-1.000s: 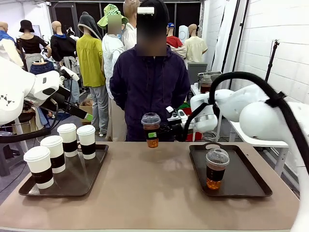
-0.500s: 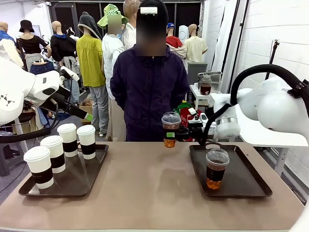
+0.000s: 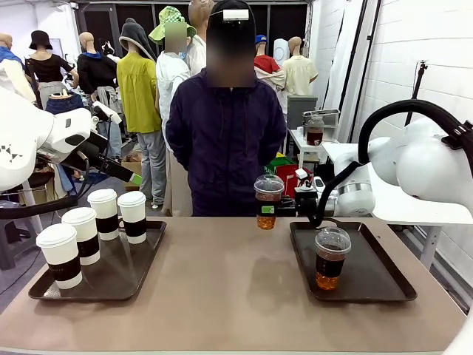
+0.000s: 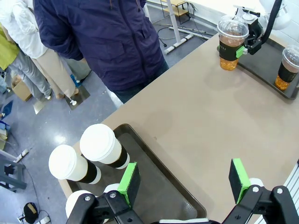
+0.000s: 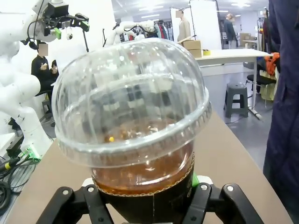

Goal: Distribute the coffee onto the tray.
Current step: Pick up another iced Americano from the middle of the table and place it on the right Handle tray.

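Note:
My right gripper [image 3: 270, 210] is shut on a clear dome-lidded iced coffee [image 3: 267, 201], held just above the table's far edge, left of the right tray [image 3: 369, 285]. The same cup [image 5: 135, 140] looms close between the green pads in the right wrist view, and the left wrist view shows it [image 4: 231, 47] far off. A second iced coffee [image 3: 331, 258] stands on the right tray. Several white lidded cups with brown sleeves [image 3: 87, 234] stand on the left tray [image 3: 129, 274]. My left gripper [image 4: 184, 179] hangs open above the left tray [image 4: 156, 184].
A person in a dark jacket [image 3: 225, 133] stands at the far side of the table, hands down. The tan tabletop [image 3: 229, 288] runs bare between the two trays. A white side table [image 3: 314, 144] stands behind on the right.
My right gripper has carried the iced coffee to the right, from the table's middle toward the right tray. The left arm and the cups on both trays have stayed put.

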Tool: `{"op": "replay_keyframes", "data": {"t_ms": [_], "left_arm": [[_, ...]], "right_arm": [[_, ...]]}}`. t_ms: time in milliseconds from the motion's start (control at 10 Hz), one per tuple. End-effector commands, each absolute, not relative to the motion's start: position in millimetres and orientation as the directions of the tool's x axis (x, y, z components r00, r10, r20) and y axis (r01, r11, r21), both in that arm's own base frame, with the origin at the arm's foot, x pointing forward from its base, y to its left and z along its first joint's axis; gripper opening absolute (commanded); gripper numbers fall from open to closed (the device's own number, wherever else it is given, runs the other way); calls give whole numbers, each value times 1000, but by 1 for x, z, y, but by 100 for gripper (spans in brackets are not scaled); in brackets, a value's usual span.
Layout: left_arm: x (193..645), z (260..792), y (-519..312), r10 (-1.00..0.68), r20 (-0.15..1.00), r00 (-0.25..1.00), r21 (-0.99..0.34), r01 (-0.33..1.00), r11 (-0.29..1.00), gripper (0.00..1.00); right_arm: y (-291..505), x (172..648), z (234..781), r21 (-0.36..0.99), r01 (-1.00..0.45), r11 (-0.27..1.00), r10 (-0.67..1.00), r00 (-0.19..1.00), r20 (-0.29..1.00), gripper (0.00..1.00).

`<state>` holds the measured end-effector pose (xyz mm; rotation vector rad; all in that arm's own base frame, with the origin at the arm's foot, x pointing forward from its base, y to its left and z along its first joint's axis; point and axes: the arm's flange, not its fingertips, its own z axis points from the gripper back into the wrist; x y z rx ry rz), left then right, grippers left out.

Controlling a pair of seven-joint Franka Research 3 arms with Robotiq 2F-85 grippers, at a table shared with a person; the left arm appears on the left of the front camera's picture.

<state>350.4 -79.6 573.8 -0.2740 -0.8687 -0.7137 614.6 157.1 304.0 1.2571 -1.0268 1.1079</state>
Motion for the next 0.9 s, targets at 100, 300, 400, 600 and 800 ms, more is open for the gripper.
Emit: {"op": "replay_keyframes", "data": {"t_ms": [100, 300, 400, 600, 800], "left_arm": [[350, 574, -79, -456, 775, 437, 53, 674, 737, 100], [350, 574, -79, -456, 775, 437, 53, 674, 737, 100], [350, 574, -79, -456, 775, 437, 53, 674, 737, 100], [350, 574, -79, -456, 775, 437, 53, 674, 737, 100], [350, 574, -79, -456, 775, 437, 53, 674, 737, 100]], "right_arm": [[157, 615, 304, 183, -983, -6, 58, 182, 982, 64], [136, 618, 306, 167, -985, 31, 74, 169, 983, 64], [123, 615, 305, 165, -985, 51, 96, 170, 981, 64], [101, 612, 302, 170, -982, 76, 100, 178, 979, 64], [73, 608, 296, 168, -981, 102, 90, 177, 980, 64]]}}
